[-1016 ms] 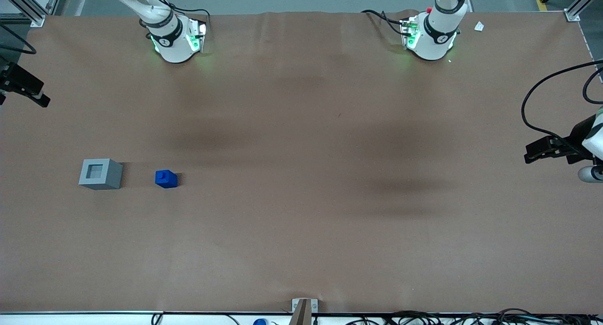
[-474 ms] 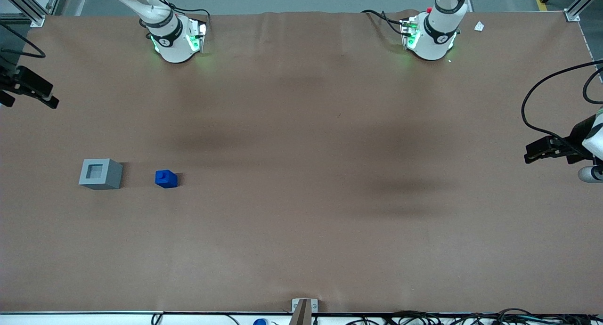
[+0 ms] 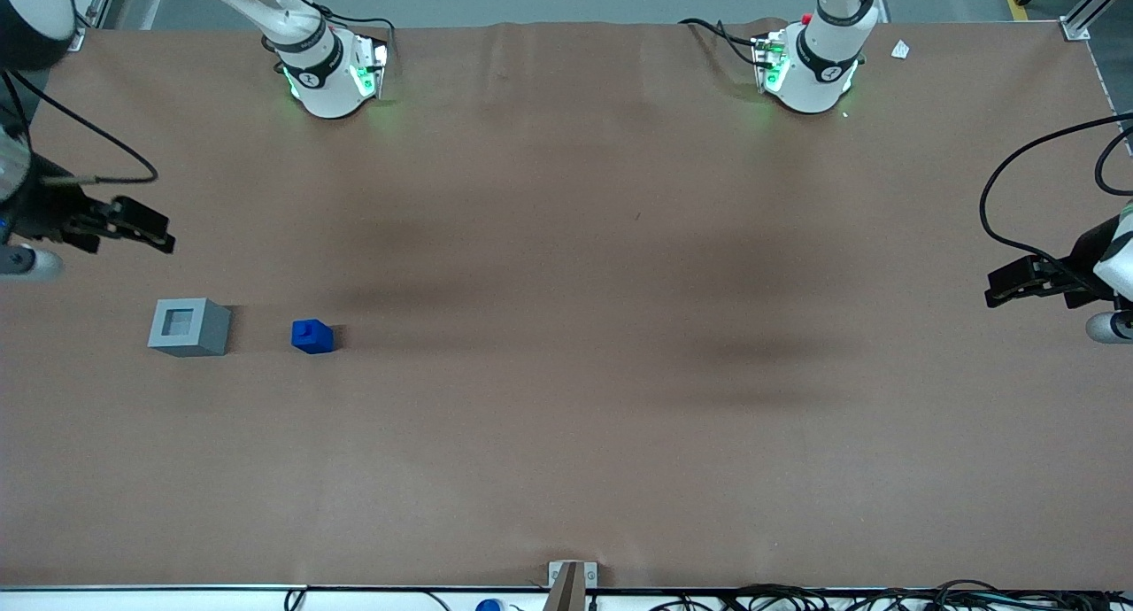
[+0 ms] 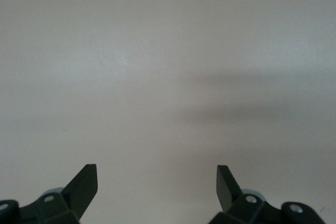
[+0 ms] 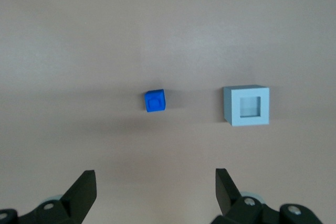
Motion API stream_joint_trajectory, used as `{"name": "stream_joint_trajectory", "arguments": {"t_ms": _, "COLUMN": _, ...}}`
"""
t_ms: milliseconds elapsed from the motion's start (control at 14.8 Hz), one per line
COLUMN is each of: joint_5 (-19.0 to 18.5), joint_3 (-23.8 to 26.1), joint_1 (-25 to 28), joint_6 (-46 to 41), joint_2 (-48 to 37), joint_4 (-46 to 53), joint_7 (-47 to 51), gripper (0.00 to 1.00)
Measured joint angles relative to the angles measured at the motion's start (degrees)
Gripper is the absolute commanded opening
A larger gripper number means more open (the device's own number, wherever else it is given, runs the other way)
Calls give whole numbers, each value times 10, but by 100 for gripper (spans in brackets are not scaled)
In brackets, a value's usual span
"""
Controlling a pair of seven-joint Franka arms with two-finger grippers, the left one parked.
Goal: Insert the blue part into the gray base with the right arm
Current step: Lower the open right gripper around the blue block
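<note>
The blue part (image 3: 312, 336) sits on the brown table, its stub up, beside the gray base (image 3: 188, 327), which has its square recess facing up. Both also show in the right wrist view: the blue part (image 5: 155, 100) and the gray base (image 5: 247, 105). My right gripper (image 3: 142, 226) hangs above the table, farther from the front camera than the gray base and a short way from it. Its fingers are wide apart and hold nothing (image 5: 156, 182).
The two arm bases (image 3: 329, 71) (image 3: 810, 66) stand at the table's edge farthest from the front camera. The parked arm's gripper (image 3: 1027, 279) with its looping black cable is at the parked arm's end of the table. A small bracket (image 3: 571, 576) sits at the near edge.
My right gripper has come in over the table from the working arm's end, moving nearer to the front camera and toward the gray base. The blue part and gray base have not moved.
</note>
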Motion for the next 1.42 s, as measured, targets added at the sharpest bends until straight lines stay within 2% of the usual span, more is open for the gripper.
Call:
{"name": "stream_joint_trajectory", "arguments": {"t_ms": 474, "joint_5": 0, "joint_3": 1, "joint_1": 12, "joint_6": 202, "joint_2": 20, "joint_4": -155, "joint_7": 0, "gripper": 100}}
{"name": "stream_joint_trajectory", "arguments": {"t_ms": 1016, "joint_5": 0, "joint_3": 3, "joint_1": 27, "joint_6": 366, "joint_2": 97, "joint_4": -233, "joint_7": 0, "gripper": 100}}
{"name": "stream_joint_trajectory", "arguments": {"t_ms": 1422, "joint_5": 3, "joint_3": 3, "joint_1": 34, "joint_6": 406, "joint_2": 140, "joint_4": -253, "joint_7": 1, "gripper": 100}}
